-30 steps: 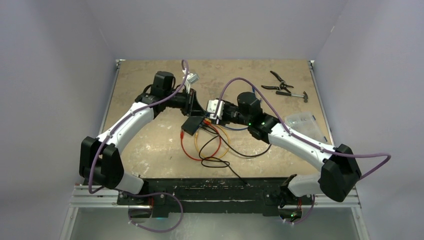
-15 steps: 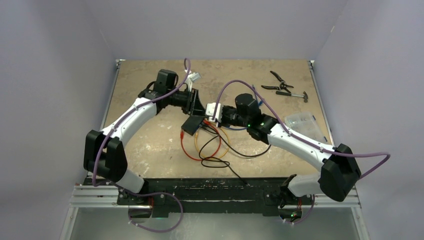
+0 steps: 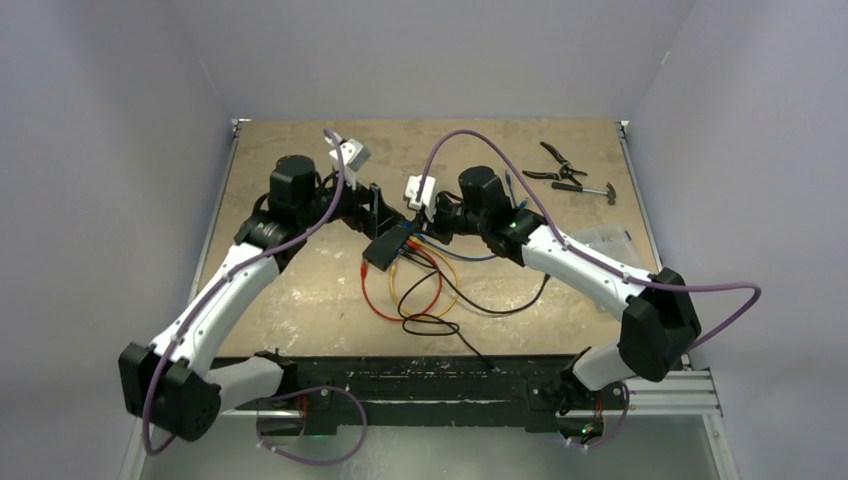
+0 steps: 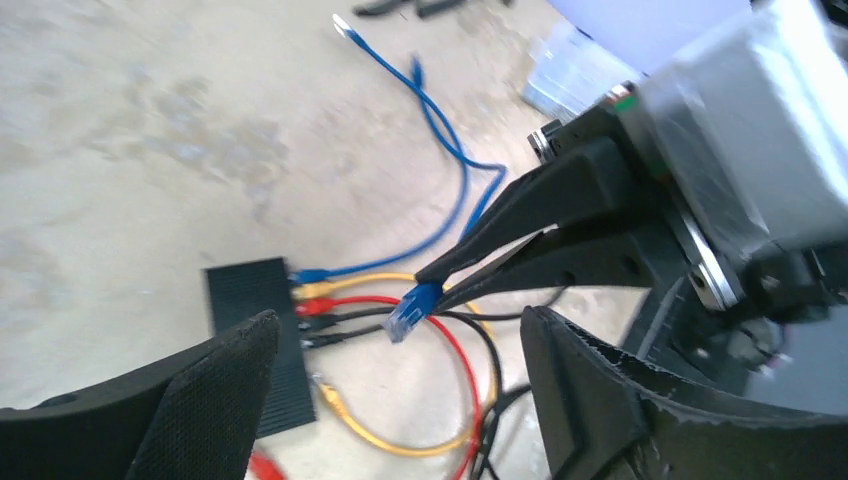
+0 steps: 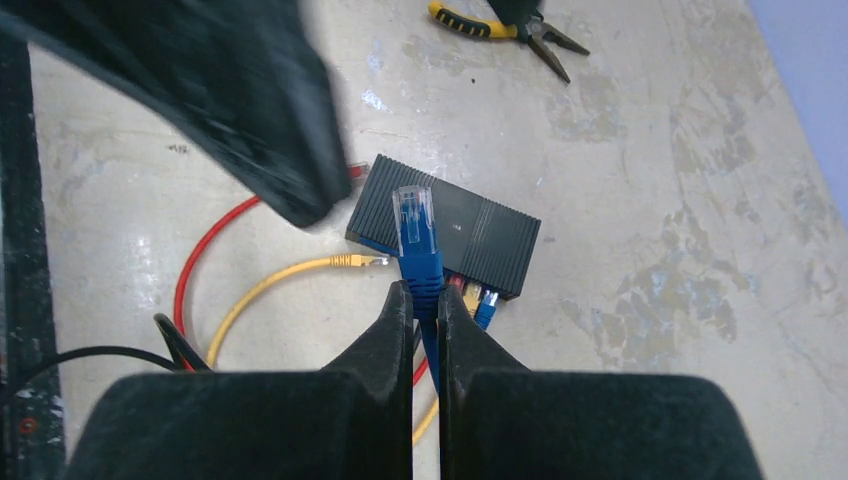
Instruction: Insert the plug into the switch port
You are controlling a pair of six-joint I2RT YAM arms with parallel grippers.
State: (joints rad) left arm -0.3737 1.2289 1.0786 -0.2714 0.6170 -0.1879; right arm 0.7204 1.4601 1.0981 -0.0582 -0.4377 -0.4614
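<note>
The switch (image 3: 388,248) is a flat black ribbed box lying on the table, with blue, yellow, red and black cables plugged along one edge (image 4: 250,330). My right gripper (image 5: 425,290) is shut on the blue cable just behind its clear-tipped blue plug (image 5: 415,225). The plug hangs in the air over the switch (image 5: 470,235), its tip pointing away from the gripper. My left gripper (image 4: 398,320) stands wide open facing the right gripper (image 4: 440,280), holding nothing. The plug (image 4: 412,312) shows between its spread fingers.
Red, yellow and black cable loops (image 3: 420,295) lie in front of the switch, with a loose yellow plug (image 5: 350,261) beside it. Pliers (image 3: 555,165) and a small hammer (image 3: 585,188) lie at the back right. A clear plastic box (image 3: 605,245) sits at the right.
My left gripper has opened and its arm has drawn back to the left. My right gripper has shut on the blue cable and shifted slightly back and left over the switch.
</note>
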